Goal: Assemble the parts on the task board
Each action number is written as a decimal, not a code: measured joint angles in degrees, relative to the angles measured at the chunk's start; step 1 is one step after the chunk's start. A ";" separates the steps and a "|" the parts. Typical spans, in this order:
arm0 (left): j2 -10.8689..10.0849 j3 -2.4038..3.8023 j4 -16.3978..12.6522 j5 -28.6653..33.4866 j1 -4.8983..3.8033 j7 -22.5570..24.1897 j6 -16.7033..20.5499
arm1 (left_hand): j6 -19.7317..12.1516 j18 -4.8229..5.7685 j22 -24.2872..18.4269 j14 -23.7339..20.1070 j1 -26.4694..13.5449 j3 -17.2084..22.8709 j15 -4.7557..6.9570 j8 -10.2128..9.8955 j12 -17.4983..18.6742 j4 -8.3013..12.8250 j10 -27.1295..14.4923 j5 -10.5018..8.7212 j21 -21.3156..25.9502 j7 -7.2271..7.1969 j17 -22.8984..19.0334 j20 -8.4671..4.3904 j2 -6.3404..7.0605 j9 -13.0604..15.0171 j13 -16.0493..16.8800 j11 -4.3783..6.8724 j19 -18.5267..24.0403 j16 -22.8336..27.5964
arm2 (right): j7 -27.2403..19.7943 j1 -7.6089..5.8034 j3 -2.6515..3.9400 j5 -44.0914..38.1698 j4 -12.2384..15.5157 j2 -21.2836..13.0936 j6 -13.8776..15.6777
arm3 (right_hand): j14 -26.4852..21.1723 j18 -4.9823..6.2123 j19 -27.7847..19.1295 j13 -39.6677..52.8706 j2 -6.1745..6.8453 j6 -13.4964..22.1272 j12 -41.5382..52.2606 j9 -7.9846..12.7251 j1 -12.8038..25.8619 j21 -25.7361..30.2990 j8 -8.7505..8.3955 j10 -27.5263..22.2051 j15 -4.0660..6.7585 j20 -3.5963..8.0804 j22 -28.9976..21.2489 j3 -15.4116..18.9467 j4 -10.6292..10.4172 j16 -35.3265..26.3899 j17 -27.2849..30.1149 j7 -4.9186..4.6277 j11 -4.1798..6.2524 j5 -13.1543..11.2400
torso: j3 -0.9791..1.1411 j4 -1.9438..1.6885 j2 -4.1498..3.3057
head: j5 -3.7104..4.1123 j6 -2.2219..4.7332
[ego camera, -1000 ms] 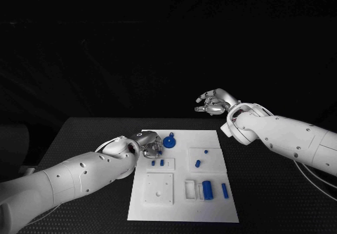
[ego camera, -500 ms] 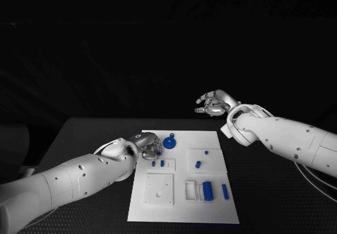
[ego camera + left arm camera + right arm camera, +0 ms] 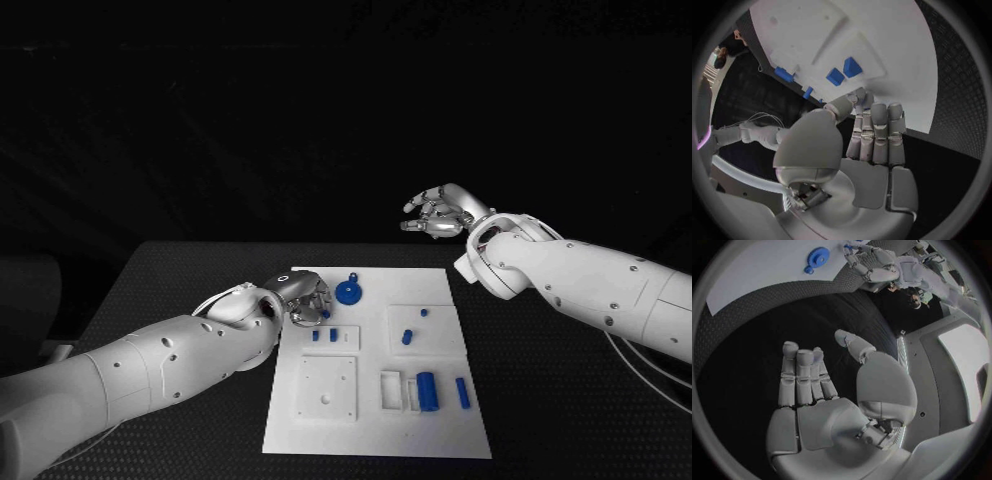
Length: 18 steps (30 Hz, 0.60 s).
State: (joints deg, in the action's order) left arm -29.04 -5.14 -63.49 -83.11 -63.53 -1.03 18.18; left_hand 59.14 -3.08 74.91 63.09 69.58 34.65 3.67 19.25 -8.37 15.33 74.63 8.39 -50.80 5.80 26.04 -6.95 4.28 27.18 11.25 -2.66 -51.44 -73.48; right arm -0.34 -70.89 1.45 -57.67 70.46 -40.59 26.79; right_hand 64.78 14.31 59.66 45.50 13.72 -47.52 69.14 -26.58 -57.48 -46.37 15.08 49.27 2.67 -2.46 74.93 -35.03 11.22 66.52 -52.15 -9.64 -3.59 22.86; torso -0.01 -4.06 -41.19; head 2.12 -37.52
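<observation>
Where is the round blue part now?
In the head view, the round blue part lies at the task board's far edge, just beside the left hand.

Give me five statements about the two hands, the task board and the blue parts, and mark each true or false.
1. The right hand is raised beyond the far edge of the task board, holding nothing. True.
2. The left hand grips the round blue part. False: that part lies on the board beside the hand, and the left wrist view shows the hand with an empty palm.
3. The left hand is at the board's left edge, near its far end. True.
4. A long blue bar lies near the board's right edge. True.
5. The two small blue blocks lie off the board on the black table. False: they lie on the board, near the left hand.
</observation>
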 measured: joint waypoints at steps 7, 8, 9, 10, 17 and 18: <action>0.24 0.02 0.22 0.00 -0.06 -0.05 -0.18 | 0.01 0.05 0.00 0.00 0.00 0.00 0.00 -0.01 0.00 0.00 0.00 0.00 0.00 0.02 0.00 0.00 0.01 0.00 -0.01 0.00 0.00 0.00 | 0.00 0.00 0.00 -0.01 0.02 -0.01 -0.01 | 0.01 0.00 0.00 -0.02 0.00 0.00 0.00 0.06 0.00 0.00 0.00 0.00 -0.01 0.00 0.00 0.00 0.00 0.00 0.06 0.02 0.00 0.00 | 0.02 0.06 -0.02 | -0.01 0.05; 0.28 0.03 0.27 0.00 -0.08 -0.05 -0.25 | 0.01 0.05 0.00 0.00 0.00 0.00 0.00 -0.01 0.00 0.00 0.00 0.00 0.00 0.02 0.00 0.00 0.01 0.01 -0.01 0.00 0.00 0.00 | 0.00 0.00 0.00 -0.01 0.02 -0.02 -0.01 | 0.01 0.00 0.00 -0.06 0.00 0.00 0.00 0.06 0.00 0.00 0.00 0.00 -0.01 0.00 0.00 0.00 0.00 0.00 0.06 0.02 0.00 0.00 | 0.02 0.07 -0.02 | -0.01 0.05; 0.32 0.03 0.31 0.01 -0.09 -0.05 -0.31 | 0.01 0.06 0.00 0.00 0.00 0.00 0.00 -0.01 0.00 0.01 0.00 0.00 0.00 0.02 0.00 0.00 0.01 0.02 0.00 0.00 0.00 0.00 | 0.00 0.00 0.00 -0.01 0.02 -0.03 -0.01 | 0.01 0.00 0.00 -0.06 0.00 0.00 0.00 0.06 0.00 0.00 0.00 0.00 -0.01 0.00 0.00 0.00 0.00 0.00 0.06 0.02 0.00 0.00 | 0.02 0.07 -0.03 | -0.01 0.05; 0.37 0.03 0.36 0.02 -0.10 -0.05 -0.35 | 0.02 0.07 0.02 0.00 0.00 0.00 0.00 -0.01 0.00 0.01 0.00 0.00 0.00 0.03 0.00 0.01 0.01 0.04 0.00 0.00 0.00 0.00 | 0.00 0.00 0.00 -0.01 0.02 -0.03 -0.01 | 0.01 0.00 0.00 -0.06 0.00 -0.01 0.00 0.06 0.00 0.00 0.00 0.00 -0.01 0.00 0.00 0.00 0.00 0.00 0.06 0.02 0.00 0.00 | 0.02 0.07 -0.03 | -0.01 0.05; 0.83 -0.16 0.56 0.07 -0.05 -0.05 -0.42 | 0.11 0.42 0.04 0.00 0.00 0.06 -0.01 -0.13 0.00 0.06 -0.01 -0.02 0.00 0.12 0.00 0.01 0.02 -0.07 0.00 0.00 0.00 0.00 | 0.00 0.00 0.00 -0.02 0.02 -0.01 -0.02 | 0.01 0.00 0.00 -0.05 0.00 0.00 -0.01 0.05 0.00 0.00 0.00 0.00 -0.01 0.00 0.00 0.00 0.00 0.00 0.06 0.03 0.00 0.00 | 0.01 0.07 -0.05 | 0.14 0.01; 0.84 -0.15 0.59 0.07 -0.06 -0.06 -0.42 | 0.16 0.42 0.04 0.00 0.00 0.06 -0.01 -0.08 0.00 0.06 -0.01 -0.01 0.00 0.08 0.00 0.01 0.02 -0.07 0.00 0.01 0.00 0.00 | 0.00 0.01 0.00 -0.02 0.02 -0.01 -0.02 | 0.01 0.00 0.00 -0.05 0.00 0.00 -0.01 0.05 0.00 0.00 0.00 0.00 -0.01 0.00 0.00 0.00 0.00 0.00 0.06 0.04 0.00 0.00 | 0.00 0.07 -0.05 | 0.14 0.02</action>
State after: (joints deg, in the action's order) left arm -28.20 -5.30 -62.90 -83.04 -63.59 -1.08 17.76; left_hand 59.29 -2.66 74.94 63.09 69.58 34.71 3.66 19.18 -8.37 15.40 74.63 8.37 -50.79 5.88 26.04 -6.94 4.30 27.11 11.24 -2.65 -51.44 -73.48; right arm -0.34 -70.88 1.45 -57.69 70.48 -40.60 26.77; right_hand 64.79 14.31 59.66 45.44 13.72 -47.53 69.13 -26.52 -57.48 -46.37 15.08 49.27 2.65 -2.46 74.93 -35.03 11.22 66.52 -52.09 -9.60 -3.59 22.85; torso -0.01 -3.99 -41.25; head 2.26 -37.50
